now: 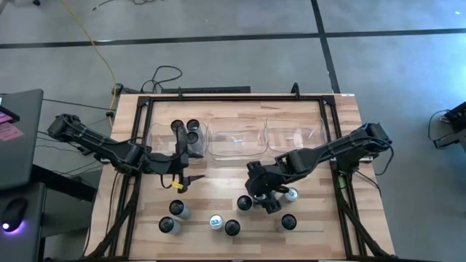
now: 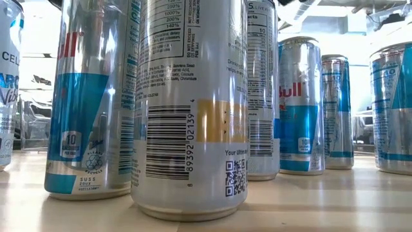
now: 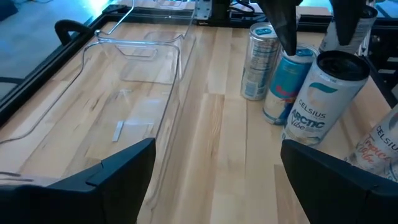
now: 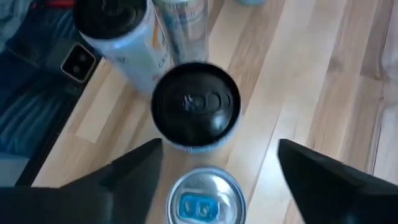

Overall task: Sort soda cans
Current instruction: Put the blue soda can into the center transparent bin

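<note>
Three dark-topped soda cans (image 1: 191, 131) stand upright in the left clear bin (image 1: 156, 138). Several more cans stand on their bases on the table's near half: dark-topped ones (image 1: 244, 202), (image 1: 177, 209), (image 1: 288, 223) and light-topped ones (image 1: 215, 222), (image 1: 291, 194). My right gripper (image 1: 261, 195) is open above the table between the dark-topped can (image 4: 196, 106) and a silver-topped can with a blue tab (image 4: 202, 199), touching neither. My left gripper (image 1: 191, 177) is open and empty, just near of the left bin, pointing toward the table's right.
The middle bin (image 1: 237, 138) and right bin (image 1: 295, 135) stand in a row beside the left one along the far half. In the left wrist view the cans (image 3: 323, 99) cluster beyond my left gripper (image 3: 214, 155). The low view shows the cans (image 2: 190, 109) close up.
</note>
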You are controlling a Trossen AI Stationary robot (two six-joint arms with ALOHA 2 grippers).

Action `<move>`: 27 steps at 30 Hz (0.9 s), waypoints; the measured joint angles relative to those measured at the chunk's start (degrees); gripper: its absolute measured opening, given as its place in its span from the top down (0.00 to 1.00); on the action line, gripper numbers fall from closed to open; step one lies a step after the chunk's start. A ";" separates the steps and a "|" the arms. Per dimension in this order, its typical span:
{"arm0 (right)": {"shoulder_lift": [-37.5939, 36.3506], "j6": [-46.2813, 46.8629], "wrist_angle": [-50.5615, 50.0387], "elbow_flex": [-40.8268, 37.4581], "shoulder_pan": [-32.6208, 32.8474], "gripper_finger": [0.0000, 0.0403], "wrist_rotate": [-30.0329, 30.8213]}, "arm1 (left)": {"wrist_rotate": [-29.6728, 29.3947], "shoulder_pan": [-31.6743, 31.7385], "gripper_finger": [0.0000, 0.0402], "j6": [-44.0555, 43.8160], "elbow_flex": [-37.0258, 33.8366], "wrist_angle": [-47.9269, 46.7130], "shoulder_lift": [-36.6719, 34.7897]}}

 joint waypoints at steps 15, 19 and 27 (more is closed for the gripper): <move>6.16 5.68 5.67 0.00 1.67 0.02 0.88 | -0.05 0.00 0.15 -0.50 0.02 -1.43 -0.02; 6.42 5.69 4.88 0.01 -0.01 0.04 1.31 | -0.09 0.00 0.15 1.10 0.02 -2.41 -0.02; 5.92 4.31 4.05 0.02 -1.69 0.30 -1.31 | -0.22 1.12 0.15 5.84 0.04 -0.39 -0.01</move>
